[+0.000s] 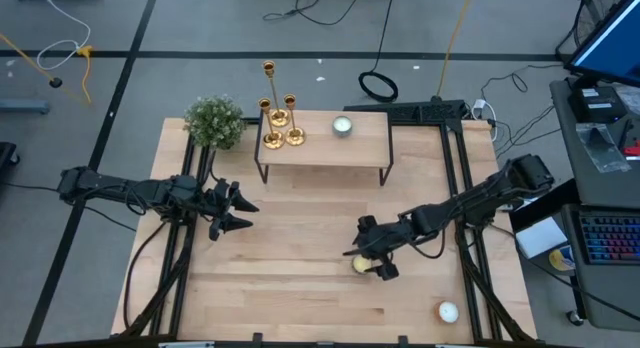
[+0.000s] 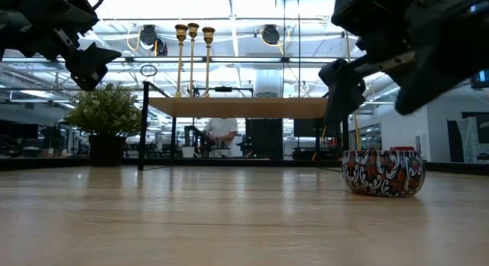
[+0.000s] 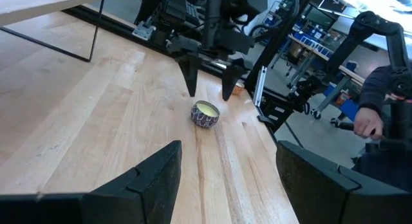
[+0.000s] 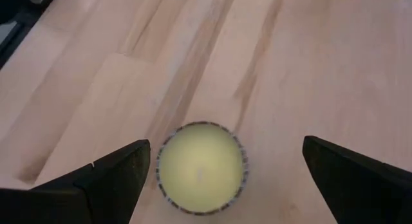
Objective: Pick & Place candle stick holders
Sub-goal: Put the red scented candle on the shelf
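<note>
Three gold candle stick holders stand on their round bases at the left end of a small raised wooden shelf at the table's far side. In the low view the candle stick holders rise above the shelf top. My right gripper hangs open just above a patterned candle tin on the table, right of centre. In the right wrist view my right gripper has one finger on either side of the tin, clear of it. My left gripper waits open at the left, above the table.
A potted plant stands at the shelf's left end and a silver candle tin sits on the shelf. Another white candle lies near the table's front right corner. A person sits beyond the table's right side.
</note>
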